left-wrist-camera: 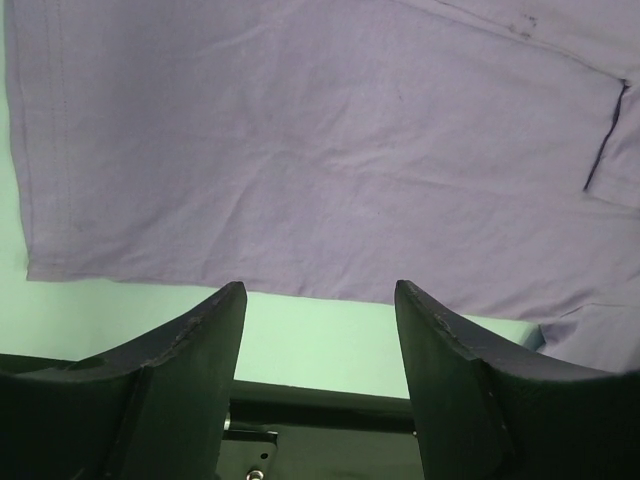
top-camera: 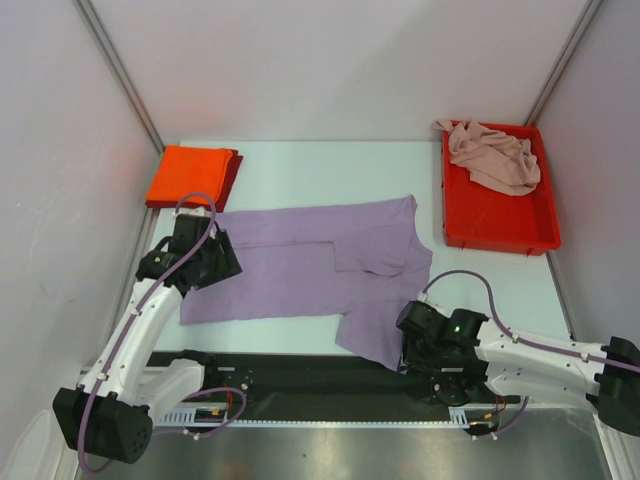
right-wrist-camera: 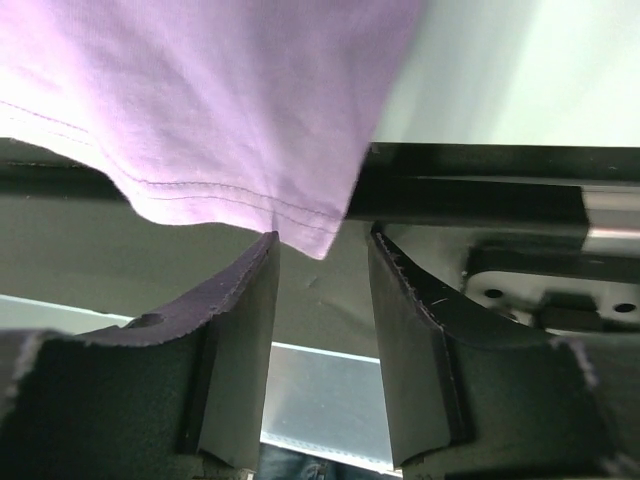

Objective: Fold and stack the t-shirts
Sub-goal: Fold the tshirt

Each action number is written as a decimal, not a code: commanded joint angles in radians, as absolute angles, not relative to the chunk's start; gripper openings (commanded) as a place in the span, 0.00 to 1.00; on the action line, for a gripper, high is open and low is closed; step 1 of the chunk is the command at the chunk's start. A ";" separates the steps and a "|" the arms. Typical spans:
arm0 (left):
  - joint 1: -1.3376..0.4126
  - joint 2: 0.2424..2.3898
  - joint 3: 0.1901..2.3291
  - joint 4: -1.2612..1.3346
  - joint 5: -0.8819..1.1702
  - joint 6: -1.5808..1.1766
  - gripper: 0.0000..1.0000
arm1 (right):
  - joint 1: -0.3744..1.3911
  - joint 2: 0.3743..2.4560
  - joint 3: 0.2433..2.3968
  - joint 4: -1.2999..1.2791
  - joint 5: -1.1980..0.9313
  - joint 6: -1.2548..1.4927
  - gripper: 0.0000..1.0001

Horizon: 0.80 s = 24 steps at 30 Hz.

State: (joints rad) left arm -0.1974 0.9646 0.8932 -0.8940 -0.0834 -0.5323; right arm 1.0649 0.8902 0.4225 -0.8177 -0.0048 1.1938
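Left of the red tray [top-camera: 500, 240], spread flat on the surface [top-camera: 300, 170]: lavender t-shirt [top-camera: 290, 265], near corner draped over the surface's front edge. Far left of the tray, folded orange-red t-shirt [top-camera: 185, 175] atop a dark red t-shirt [top-camera: 236, 170]. Inside the tray, at its far end, crumpled pale pink t-shirt [top-camera: 495, 155]. Left claw [left-wrist-camera: 320, 285] open, jaws wide apart by the lavender hem farthest from the tray. Right claw [right-wrist-camera: 324, 234] open too, jaws apart, nothing pinched, draped corner's tip just at the fingertips
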 commanded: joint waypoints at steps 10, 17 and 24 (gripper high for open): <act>-0.206 0.931 0.900 -0.922 -0.113 -0.534 0.67 | 1.069 0.924 0.376 -0.730 0.052 1.253 0.35; -0.207 0.927 0.910 -0.948 -0.141 -0.549 0.67 | 1.058 0.902 0.364 -0.776 0.074 1.281 0.13; -0.155 0.945 0.919 -1.072 -0.250 -0.699 0.66 | 1.040 0.893 0.472 -0.833 0.087 1.192 0.00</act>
State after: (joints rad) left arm -0.1905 0.9466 0.8940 -0.9985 -0.1860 -0.6056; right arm 1.0561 0.8902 0.4068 -0.7692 0.0158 1.2453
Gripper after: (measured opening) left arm 0.657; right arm 0.011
